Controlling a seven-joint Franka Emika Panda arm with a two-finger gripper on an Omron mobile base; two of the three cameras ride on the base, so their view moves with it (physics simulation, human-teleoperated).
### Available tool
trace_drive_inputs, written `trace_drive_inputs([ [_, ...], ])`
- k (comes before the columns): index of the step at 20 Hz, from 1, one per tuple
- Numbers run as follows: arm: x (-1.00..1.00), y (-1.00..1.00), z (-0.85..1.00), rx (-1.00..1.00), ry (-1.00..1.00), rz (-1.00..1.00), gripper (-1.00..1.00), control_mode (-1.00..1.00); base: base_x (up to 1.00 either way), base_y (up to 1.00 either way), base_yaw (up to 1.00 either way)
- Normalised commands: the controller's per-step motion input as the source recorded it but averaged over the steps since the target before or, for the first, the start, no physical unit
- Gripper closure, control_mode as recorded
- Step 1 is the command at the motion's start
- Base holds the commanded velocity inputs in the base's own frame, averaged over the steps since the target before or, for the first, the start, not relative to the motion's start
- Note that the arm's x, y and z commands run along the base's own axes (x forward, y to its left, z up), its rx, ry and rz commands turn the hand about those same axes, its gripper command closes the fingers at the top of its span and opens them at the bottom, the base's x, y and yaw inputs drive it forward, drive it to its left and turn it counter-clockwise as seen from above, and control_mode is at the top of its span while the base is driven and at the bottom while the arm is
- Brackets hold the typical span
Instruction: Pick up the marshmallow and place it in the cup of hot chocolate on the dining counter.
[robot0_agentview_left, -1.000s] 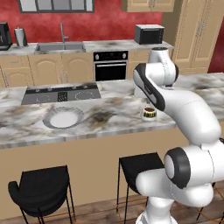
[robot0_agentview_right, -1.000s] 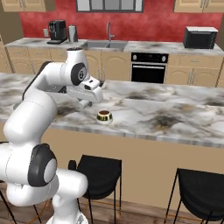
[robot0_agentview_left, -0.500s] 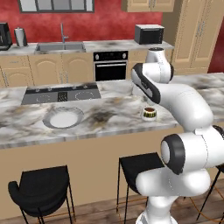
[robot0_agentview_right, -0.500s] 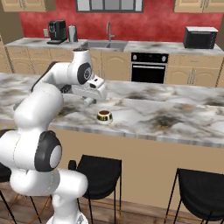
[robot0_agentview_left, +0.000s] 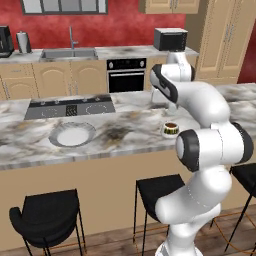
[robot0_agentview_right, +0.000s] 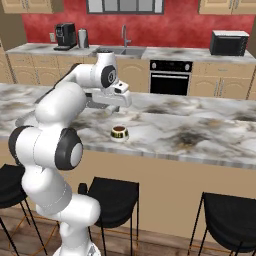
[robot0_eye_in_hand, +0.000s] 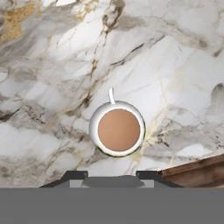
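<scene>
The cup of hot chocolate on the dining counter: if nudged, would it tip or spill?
The cup of hot chocolate looks squat and wide, so it would probably slide rather than tip. Its brown liquid sits near the rim, so a sharp push on the smooth dining counter could slosh it.

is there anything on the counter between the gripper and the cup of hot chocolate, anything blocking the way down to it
Nothing visible does. In the hand view the small squat whitish cup of brown hot chocolate lies in open view ahead of the hand, with bare grey-white marble dining counter all around it. The wide shallow white-grey plate sits far off to the side.
</scene>
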Motion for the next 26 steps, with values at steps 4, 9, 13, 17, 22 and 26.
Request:
trace_drive_inputs([
  [4,0.14,-0.02,-0.06,0.00,0.00,0.01,1.00,-1.00,0.00,0.00,0.00],
  [9,0.00,-0.02,-0.04,0.00,0.00,0.00,1.00,-1.00,0.00,0.00,0.00],
  [13,0.02,-0.07,-0.11,0.00,0.00,0.00,1.00,-1.00,0.00,0.00,0.00],
  [17,0.00,-0.10,-0.32,0.00,0.01,0.00,1.00,-1.00,0.00,0.00,0.00],
  [22,0.00,-0.07,-0.29,0.00,0.00,0.00,1.00,-1.00,0.00,0.00,0.00],
  [26,0.01,-0.06,-0.18,0.00,0.00,0.00,1.00,-1.00,0.00,0.00,0.00],
])
